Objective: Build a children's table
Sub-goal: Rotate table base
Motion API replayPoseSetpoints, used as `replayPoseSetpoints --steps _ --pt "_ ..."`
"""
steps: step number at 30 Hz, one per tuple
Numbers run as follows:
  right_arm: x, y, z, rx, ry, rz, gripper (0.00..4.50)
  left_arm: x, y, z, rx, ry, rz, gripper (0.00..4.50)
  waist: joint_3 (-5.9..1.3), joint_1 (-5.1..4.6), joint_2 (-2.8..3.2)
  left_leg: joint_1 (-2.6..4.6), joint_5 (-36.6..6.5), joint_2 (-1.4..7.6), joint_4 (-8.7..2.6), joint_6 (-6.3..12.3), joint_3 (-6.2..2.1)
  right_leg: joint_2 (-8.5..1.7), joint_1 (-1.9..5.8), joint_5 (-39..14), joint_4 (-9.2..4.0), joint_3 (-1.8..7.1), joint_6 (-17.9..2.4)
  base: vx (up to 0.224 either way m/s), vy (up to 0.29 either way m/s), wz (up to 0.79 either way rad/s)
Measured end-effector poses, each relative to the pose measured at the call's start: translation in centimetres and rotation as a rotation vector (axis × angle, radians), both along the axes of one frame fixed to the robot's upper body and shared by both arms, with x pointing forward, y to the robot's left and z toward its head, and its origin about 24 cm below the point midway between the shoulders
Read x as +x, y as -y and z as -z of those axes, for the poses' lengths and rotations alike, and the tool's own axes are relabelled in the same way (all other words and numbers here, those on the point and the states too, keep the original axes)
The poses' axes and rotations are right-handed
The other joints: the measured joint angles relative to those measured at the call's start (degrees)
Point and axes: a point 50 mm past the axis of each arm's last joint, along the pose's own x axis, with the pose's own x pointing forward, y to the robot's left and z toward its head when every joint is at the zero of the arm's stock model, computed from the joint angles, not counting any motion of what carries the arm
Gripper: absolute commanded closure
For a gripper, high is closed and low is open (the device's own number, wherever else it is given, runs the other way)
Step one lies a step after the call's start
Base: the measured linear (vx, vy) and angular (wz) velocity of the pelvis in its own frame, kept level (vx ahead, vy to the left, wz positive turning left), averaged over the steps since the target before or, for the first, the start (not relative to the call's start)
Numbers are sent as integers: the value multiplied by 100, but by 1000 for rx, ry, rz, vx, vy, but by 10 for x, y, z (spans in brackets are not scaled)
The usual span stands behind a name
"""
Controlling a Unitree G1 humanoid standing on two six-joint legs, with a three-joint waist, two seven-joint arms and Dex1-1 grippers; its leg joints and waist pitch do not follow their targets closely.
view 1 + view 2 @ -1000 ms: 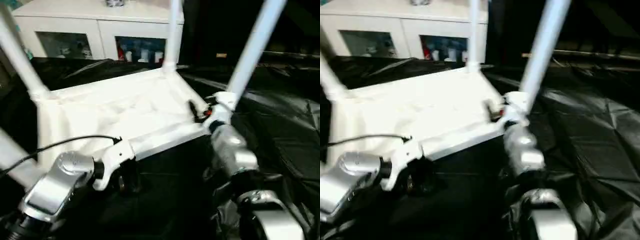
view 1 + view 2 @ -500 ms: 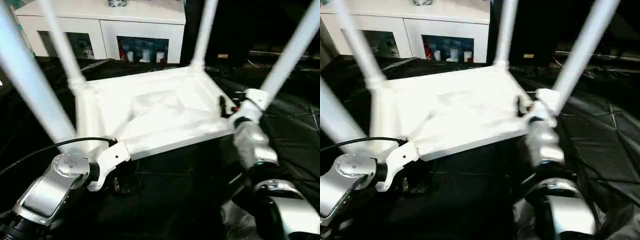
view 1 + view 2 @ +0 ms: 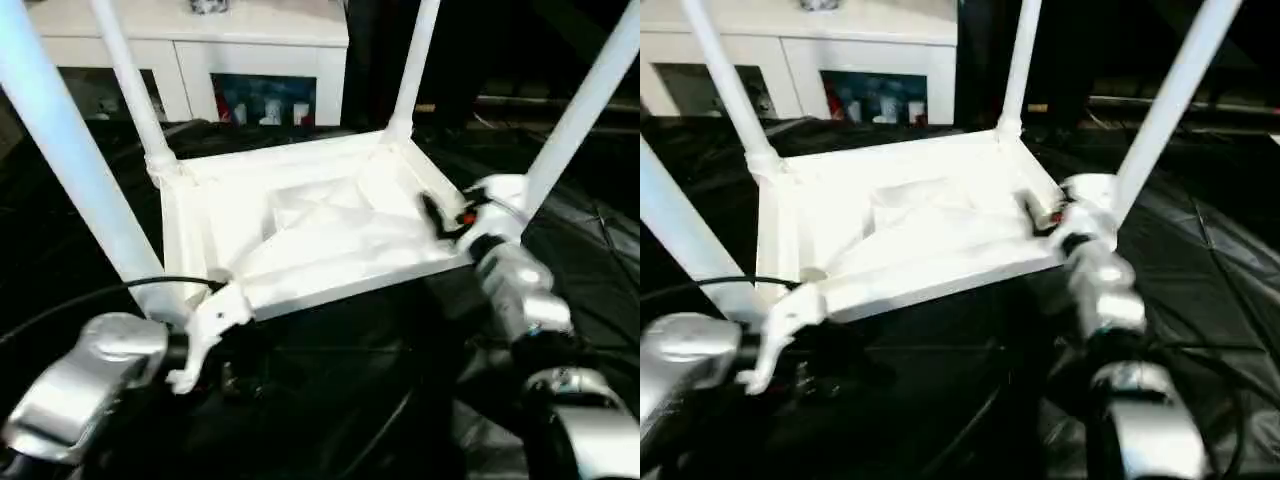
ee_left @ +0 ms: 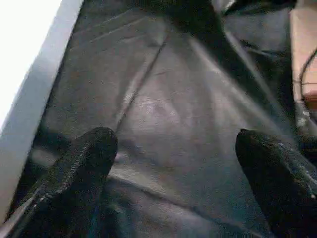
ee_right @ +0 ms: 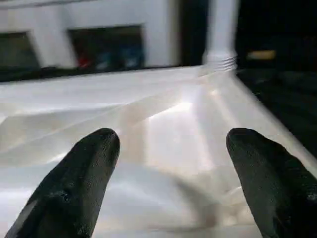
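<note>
The children's table (image 3: 320, 225) lies upside down on a black sheet, its ribbed underside facing up. Its white legs stand up from the corners: two far ones (image 3: 130, 80) (image 3: 415, 60) and two near ones (image 3: 60, 150) (image 3: 580, 110). My left gripper (image 4: 173, 153) is open over the black sheet, just in front of the table's near edge (image 4: 29, 99), holding nothing. My right gripper (image 5: 171, 153) is open at the near right corner, its fingers (image 3: 435, 215) spread above the underside with nothing between them.
A white cabinet with glass doors (image 3: 200, 40) stands behind the table. Crumpled black sheet (image 3: 590, 240) covers the floor all round. A black cable (image 3: 80, 300) runs from my left wrist across the near left leg.
The whole picture has shifted and tilted, so the camera moved. Both grippers remain by the table and stay open.
</note>
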Motion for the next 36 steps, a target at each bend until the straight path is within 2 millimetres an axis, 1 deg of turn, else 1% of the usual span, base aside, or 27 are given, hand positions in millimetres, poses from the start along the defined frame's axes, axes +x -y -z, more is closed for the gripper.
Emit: replayPoseSetpoints --steps 3,5,6,10,12,15,18,21,24,26,30,32,33,34,36 --pt "-15 -1 14 -19 -29 -36 63 -11 -14 1 14 -52 0 7 1 19 2 0 0 -5 0 0 0 -3 1 -1 -4 4 1 0 0 0" --pt "-25 -1 20 -26 -36 -52 63 -20 -21 2 30 -92 10 7 1 31 1 1 0 -5 0 0 1 -3 3 -2 -5 6 3 0 0 0" --pt "-32 0 23 -27 -40 -53 63 -25 -28 1 47 -117 7 7 1 34 1 3 -1 -5 0 0 1 -2 3 -2 -5 8 4 0 0 0" --pt "-47 8 30 -30 -64 -48 63 -31 -54 -6 100 -131 -52 7 3 12 6 19 -1 -5 -1 -1 0 1 5 -22 -3 16 36 0 0 0" --pt "-51 14 30 -40 -67 -39 63 -31 -69 -14 110 -115 -105 7 4 -3 5 39 -2 -6 -1 -2 0 2 15 -24 -4 19 39 0 0 0" --pt "-56 20 31 -49 -67 -30 63 -24 -93 -32 108 -48 -210 7 5 -9 -6 62 -2 -8 -1 -2 -14 4 12 -26 -8 16 43 0 0 0" --pt "-59 23 33 -61 -81 -31 63 -19 -110 -47 88 16 -284 7 6 -15 -8 69 -2 -20 -1 -2 -36 4 12 -27 -22 14 43 0 0 0" --pt "-64 28 38 -85 -107 -22 63 -13 -120 -60 43 102 -312 7 8 -12 -29 72 -2 -21 -1 -2 -41 4 0 -26 -36 12 43 0 0 0" --pt "-64 33 39 -106 -119 11 63 -6 -121 -67 -22 163 -321 7 14 -12 -18 94 -3 -22 -1 -2 -48 4 10 -26 -72 0 43 0 0 0" --pt "-64 34 39 -123 -125 25 63 -2 -119 -67 -69 182 -335 7 19 -6 -12 112 -3 -22 -1 -1 -53 3 27 -26 -100 -10 43 0 0 0" --pt "-64 33 42 -135 -143 35 63 15 -103 -62 -167 261 -349 7 20 1 -11 127 -3 -24 -1 -1 -53 -5 44 -27 -144 -25 42 0 0 0" --pt "-64 31 42 -136 -145 30 63 20 -98 -58 -194 278 -357 7 26 -16 -1 135 -3 -21 -3 -1 -73 -10 55 -27 -180 -59 42 0 0 0" --pt "-64 30 43 -137 -152 28 63 24 -95 -56 -220 296 -372 7 35 -20 14 147 -4 -20 -6 -1 -99 -10 92 -27 -209 -87 42 -12 25 -18" --pt "-64 30 45 -139 -163 24 63 29 -93 -55 -249 315 -389 7 38 -29 18 154 -4 -21 -6 -1 -113 -10 109 -28 -220 -100 41 -12 25 -18" --pt "-61 25 50 -167 -197 1 63 38 -81 -53 -350 339 -419 7 49 -63 34 163 -4 -19 -6 -2 -144 -12 120 -29 -254 -147 39 0 0 0"
